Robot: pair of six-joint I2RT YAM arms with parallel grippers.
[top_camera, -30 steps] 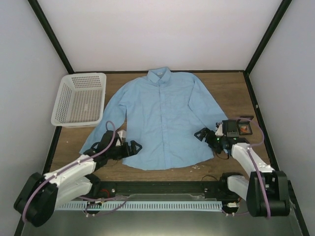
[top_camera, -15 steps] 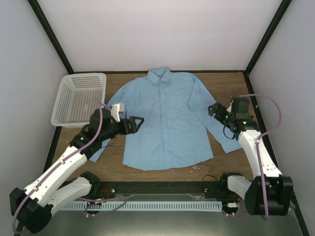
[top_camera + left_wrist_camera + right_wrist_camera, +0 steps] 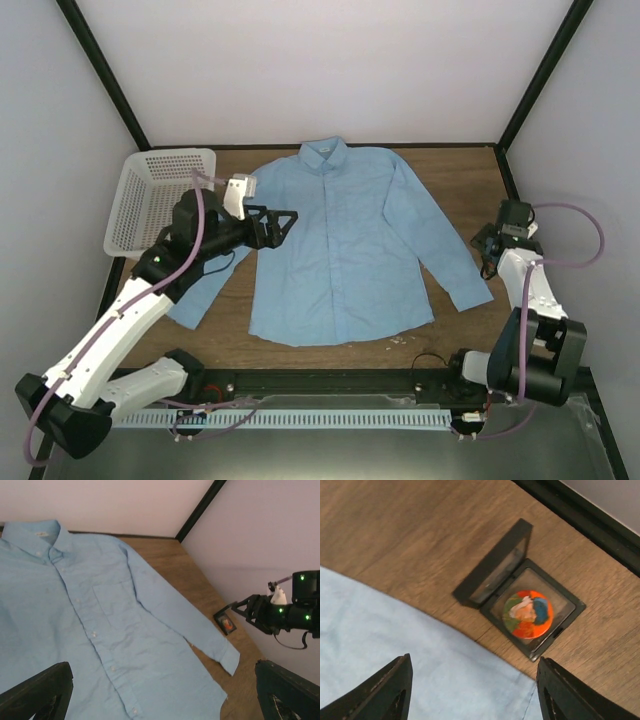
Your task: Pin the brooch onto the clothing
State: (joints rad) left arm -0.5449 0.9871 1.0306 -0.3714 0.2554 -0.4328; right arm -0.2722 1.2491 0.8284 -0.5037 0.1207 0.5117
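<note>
The shirt (image 3: 340,240) lies flat beneath and ahead of the left gripper (image 3: 283,226), whose jaws gape wide and empty. Its collar label is too small to read. The right gripper (image 3: 474,662), jaws apart and holding nothing, hovers over the open black box (image 3: 492,567). The brooch (image 3: 527,614) sits inside the box, just ahead.

Soft, even light and faint shadows — all sharp but the fingertips (image 3: 375,692) of the right claw (image 3: 475,692), blurred dark
</note>
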